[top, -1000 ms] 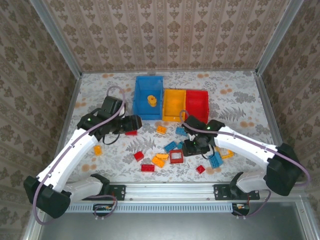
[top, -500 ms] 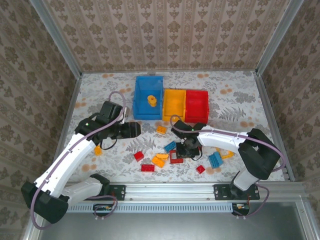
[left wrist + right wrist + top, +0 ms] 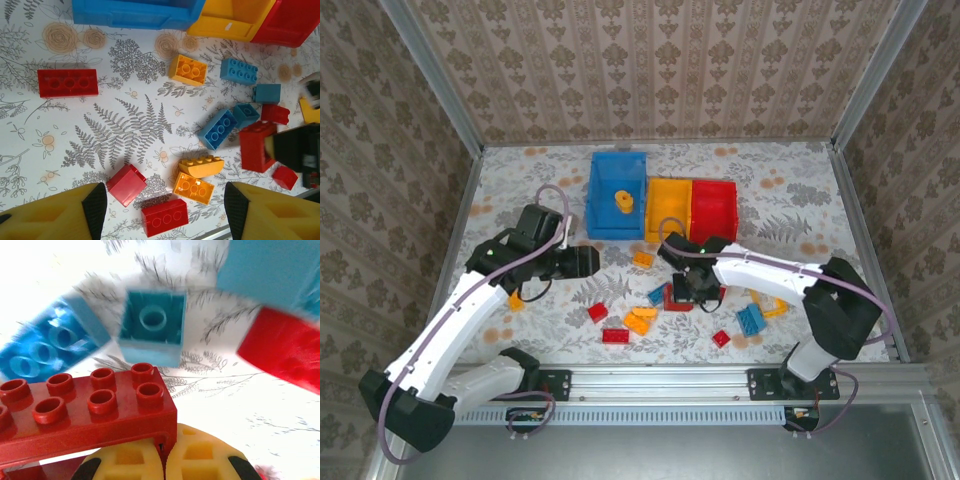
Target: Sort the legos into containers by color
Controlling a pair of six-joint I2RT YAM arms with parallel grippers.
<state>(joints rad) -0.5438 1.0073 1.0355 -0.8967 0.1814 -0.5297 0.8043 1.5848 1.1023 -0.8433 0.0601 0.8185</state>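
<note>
Your right gripper (image 3: 164,460), pads pressed together, pinches a red brick (image 3: 85,407) by its edge, tilted up among the scattered legos. A teal brick (image 3: 152,327) and a blue brick (image 3: 45,352) crowd just beyond it. Your left gripper (image 3: 165,207) hangs spread above the loose bricks. The blue bin (image 3: 596,200), orange bin (image 3: 668,208) and red bin (image 3: 714,205) stand side by side farther back.

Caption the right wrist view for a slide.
Right gripper shut on a red brick, with a blue brick lying just beyond.
</note>
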